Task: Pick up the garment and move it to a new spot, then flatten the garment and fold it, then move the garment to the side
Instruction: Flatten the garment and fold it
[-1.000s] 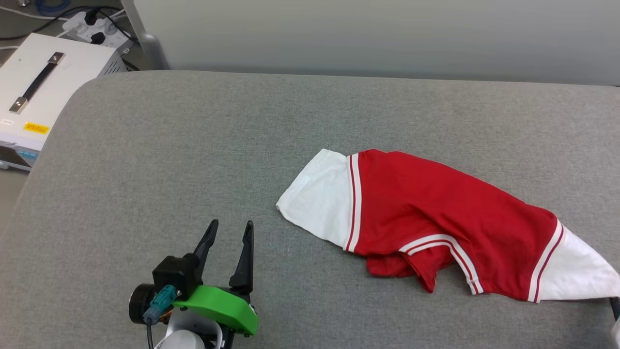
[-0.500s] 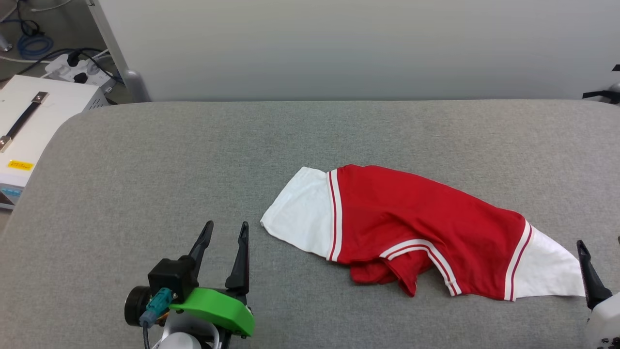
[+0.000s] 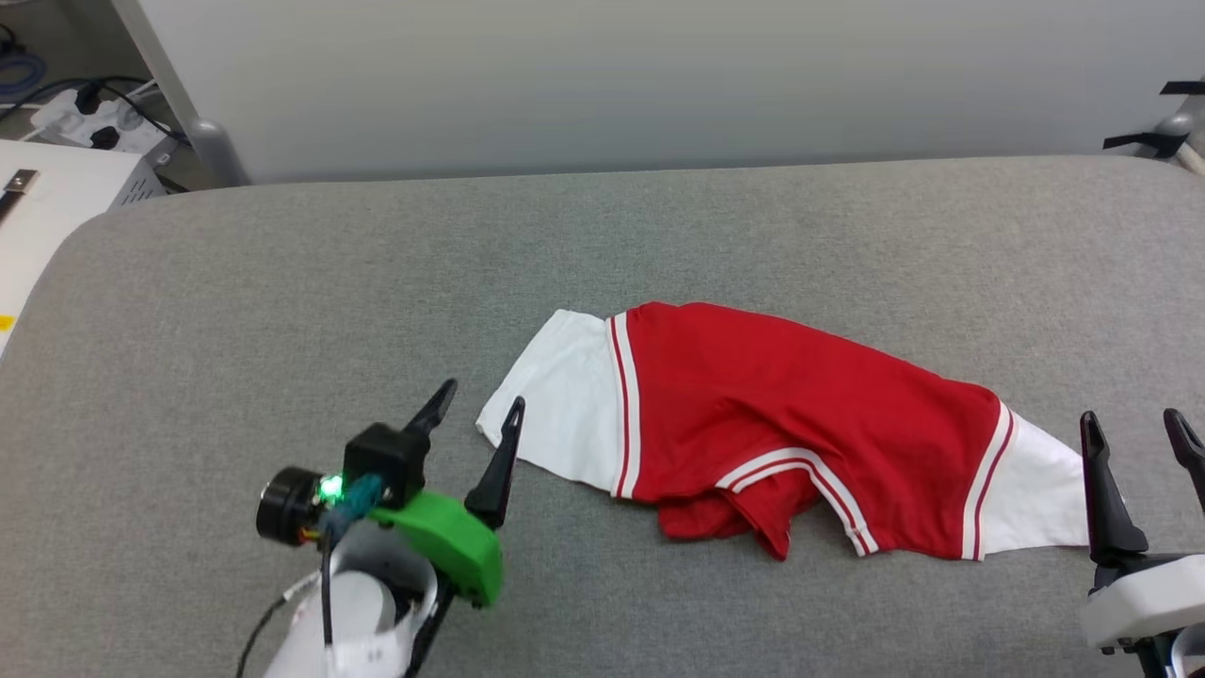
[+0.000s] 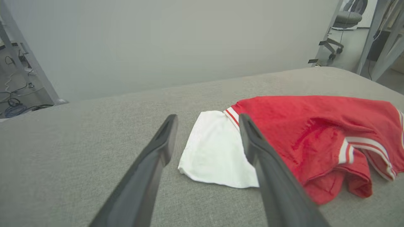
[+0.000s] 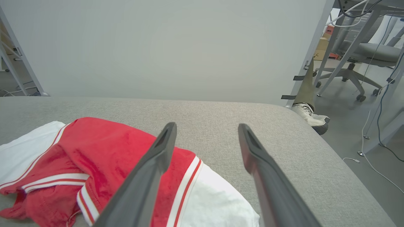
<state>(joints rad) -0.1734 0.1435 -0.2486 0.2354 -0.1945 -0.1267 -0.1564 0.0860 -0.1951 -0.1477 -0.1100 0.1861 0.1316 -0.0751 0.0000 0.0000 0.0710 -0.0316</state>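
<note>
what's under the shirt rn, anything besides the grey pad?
The garment lies crumpled on the grey padded surface, which shows all around it. A red fold tucks beneath its near edge. Anything directly beneath is hidden by fabric.

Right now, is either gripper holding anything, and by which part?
Nothing held: left gripper and right gripper have open jaws, one by each white sleeve of the garment.
</note>
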